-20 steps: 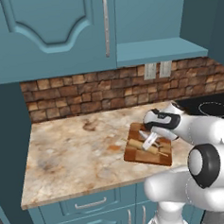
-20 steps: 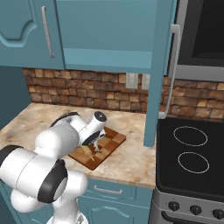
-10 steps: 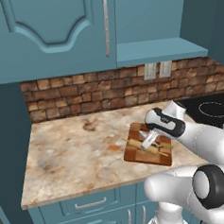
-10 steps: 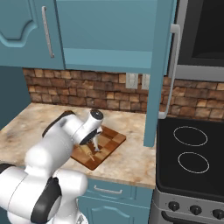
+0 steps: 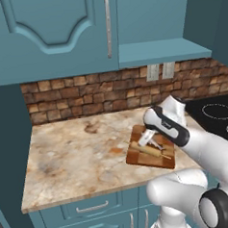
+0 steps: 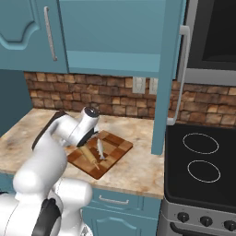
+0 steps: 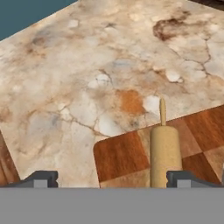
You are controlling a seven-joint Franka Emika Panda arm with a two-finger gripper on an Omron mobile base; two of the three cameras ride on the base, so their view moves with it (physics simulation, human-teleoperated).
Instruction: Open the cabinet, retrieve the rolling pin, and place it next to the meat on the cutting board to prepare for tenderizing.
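Right base view shows the cabinet with one door swung out edge-on toward the camera, which fits the pin having come out of it; the shelf behind looks bare. Below it, the marble counter carries the cutting board near its front edge, toward the stove end, where the arm can reach it without stretching.

On the board, the rolling pin lies flat and diagonal, resting on the wood with its far peg pointing off toward the open counter. The meat lies just beside it on the same board, the two roughly parallel and, as far as I can tell, not touching, which is the arrangement the task asks for.

The gripper hangs low over the board's left end. In the hand view its fingertips stand wide apart, with the pin between them but closer to the right tip, neither pad pressing it. I judge the pin released and the placement essentially done.
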